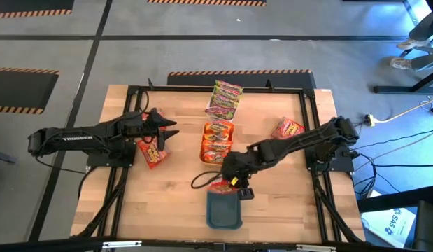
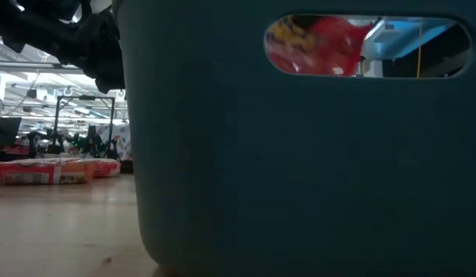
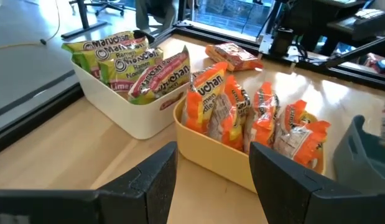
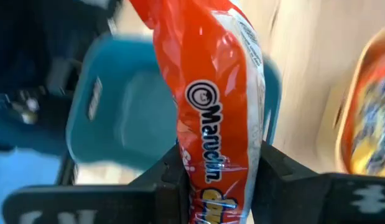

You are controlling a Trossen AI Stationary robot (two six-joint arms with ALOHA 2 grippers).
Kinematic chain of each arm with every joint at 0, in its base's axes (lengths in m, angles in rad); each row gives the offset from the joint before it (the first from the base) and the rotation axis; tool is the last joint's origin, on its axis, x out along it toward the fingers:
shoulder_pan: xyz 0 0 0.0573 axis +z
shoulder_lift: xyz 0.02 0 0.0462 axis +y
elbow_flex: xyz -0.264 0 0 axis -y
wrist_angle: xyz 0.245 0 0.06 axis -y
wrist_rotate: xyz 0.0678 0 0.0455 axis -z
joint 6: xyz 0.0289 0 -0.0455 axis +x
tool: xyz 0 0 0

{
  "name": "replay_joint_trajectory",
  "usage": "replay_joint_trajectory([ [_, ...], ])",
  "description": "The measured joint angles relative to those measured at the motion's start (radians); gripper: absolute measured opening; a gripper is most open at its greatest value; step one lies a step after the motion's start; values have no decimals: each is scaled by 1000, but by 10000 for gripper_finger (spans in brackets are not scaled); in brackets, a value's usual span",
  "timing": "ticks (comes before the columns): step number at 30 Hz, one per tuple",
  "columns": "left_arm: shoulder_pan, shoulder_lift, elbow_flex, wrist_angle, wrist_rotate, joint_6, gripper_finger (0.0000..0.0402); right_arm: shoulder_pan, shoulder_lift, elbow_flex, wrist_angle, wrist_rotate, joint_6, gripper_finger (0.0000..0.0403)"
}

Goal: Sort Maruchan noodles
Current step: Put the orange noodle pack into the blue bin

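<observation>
Gripping a red Maruchan packet (image 4: 217,118) between narrowly set fingers, right gripper (image 1: 233,183) poised at the far rim of the teal tray (image 1: 224,210), at the near middle of the wooden table (image 1: 174,203). Seen through the tray's handle slot from table height, same red packet (image 2: 322,46) above the dark wall.

Farther back at centre, orange tray (image 3: 217,155) packed with upright orange packets (image 3: 260,118), then white tray (image 3: 117,99) filled with green-pink packets (image 3: 130,62) just beyond it, the two trays touching end to end.

Off to the left, left gripper (image 1: 166,131) hovering with fingers parted and nothing between them, pointed toward the trays; two red packets (image 1: 152,152) flat on the wood just beneath it. Off to the right, another red packet (image 1: 287,129) lying loose near the right arm's base.
</observation>
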Motion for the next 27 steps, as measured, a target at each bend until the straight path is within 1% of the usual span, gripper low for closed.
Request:
replay_joint_trajectory([
  [5, 0, 0, 0, -14, -30, 40, 192, 0, 49, 29, -81, -8, -1, 94],
  [11, 0, 0, 0, -13, -40, 41, 192, 0, 106, 28, -96, 40, 4, 94],
  [20, 0, 0, 0, -14, -29, 39, 192, -35, 161, 28, -94, 57, 43, 96],
  [21, 0, 0, 0, -15, -28, 38, 192, -42, 164, 28, -92, 74, 43, 97],
  [24, 0, 0, 0, -17, -12, 38, 192, -49, 170, 28, -76, 168, 51, 110],
  [27, 0, 0, 0, -18, -10, 38, 192, -48, 176, 28, -66, 188, 30, 139],
])
